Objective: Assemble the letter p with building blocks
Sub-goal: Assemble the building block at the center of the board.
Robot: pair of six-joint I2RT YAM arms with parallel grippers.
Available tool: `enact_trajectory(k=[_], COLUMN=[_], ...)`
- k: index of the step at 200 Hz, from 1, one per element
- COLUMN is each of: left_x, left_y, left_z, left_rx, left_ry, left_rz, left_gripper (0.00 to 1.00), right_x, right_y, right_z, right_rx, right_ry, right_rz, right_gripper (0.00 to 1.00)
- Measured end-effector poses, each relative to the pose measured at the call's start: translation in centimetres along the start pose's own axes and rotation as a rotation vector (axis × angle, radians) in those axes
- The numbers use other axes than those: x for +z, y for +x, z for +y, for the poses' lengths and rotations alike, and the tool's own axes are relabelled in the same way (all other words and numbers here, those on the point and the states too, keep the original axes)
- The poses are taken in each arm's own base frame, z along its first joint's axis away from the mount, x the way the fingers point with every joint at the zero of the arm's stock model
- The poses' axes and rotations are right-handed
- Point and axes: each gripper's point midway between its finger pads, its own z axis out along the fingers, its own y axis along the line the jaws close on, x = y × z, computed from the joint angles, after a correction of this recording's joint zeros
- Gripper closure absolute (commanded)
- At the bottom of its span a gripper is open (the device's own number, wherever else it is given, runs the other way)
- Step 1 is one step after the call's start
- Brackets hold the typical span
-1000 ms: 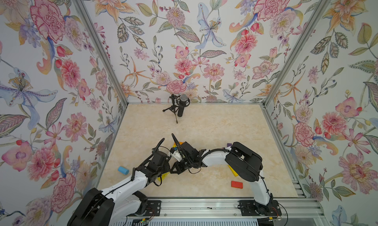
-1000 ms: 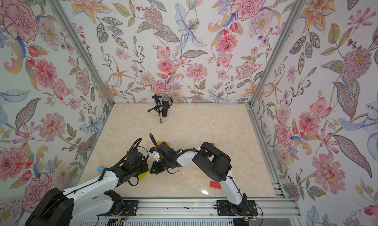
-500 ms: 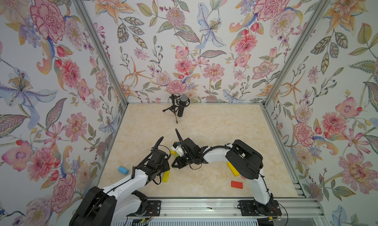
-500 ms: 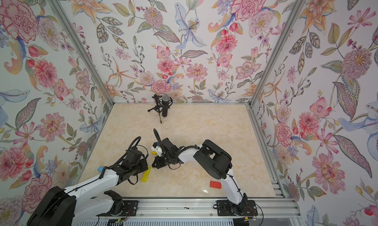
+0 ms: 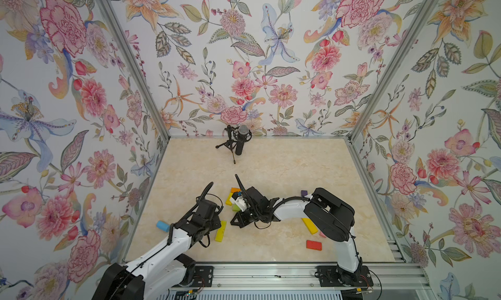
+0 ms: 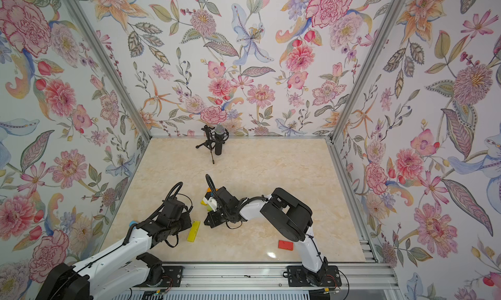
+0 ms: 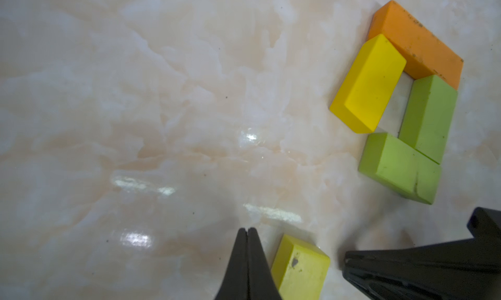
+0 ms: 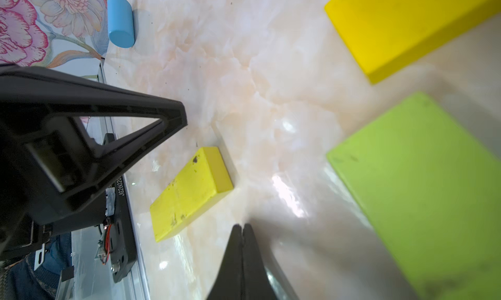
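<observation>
1. Two pairs of fingers are pressing together on nothing. The left gripper (image 7: pixel 246 229) is drawing back, uncovering the long yellow bar (image 5: pixel 220 230) it was partly hiding a second ago.
2. That bar is lying loose on the table (image 5: pixel 271 163), just beside the left fingertips.
3. The right gripper (image 8: pixel 242 226) is hovering between bar and loop.
4. The orange block (image 7: pixel 416 45), short yellow block (image 7: pixel 368 84) and green blocks (image 7: pixel 428 117) are forming the bowl. The stem is probably still missing.
5. The red block (image 5: pixel 314 245) is sitting unused.
</observation>
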Motion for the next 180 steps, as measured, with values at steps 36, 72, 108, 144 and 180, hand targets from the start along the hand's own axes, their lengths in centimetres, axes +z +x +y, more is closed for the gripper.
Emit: enact_trajectory(k=[36,72,108,144,180], left_x=[0.3,0.1,-0.2,-0.3,0.1], left_y=[1.2,1.9,3.0,3.3,2.9], left_z=[0.3,-0.2,-1.0,-1.2,-1.6], left_rx=[-0.008,0.002,0.024,0.014,0.008], left_ry=[0.006,0.031,0.057,0.071,0.077], left_rz=[0.029,0.033,0.053,0.052,0.033], left_gripper=[1.0,1.0,1.0,1.0,1.0], right_x=[0.0,0.2,0.6,0.8,1.6], right_y=[0.9,1.6,1.6,1.6,1.4], right_z=[0.5,1.3,1.8,2.3,2.5], right_rx=[-0.01,-0.018,-0.026,-0.038,-0.035], right_ry=[0.007,-0.016,-0.038,-0.064,-0.099], right_rz=[0.014,0.041,0.055,0.065,0.087], right_gripper=[1.0,1.0,1.0,1.0,1.0])
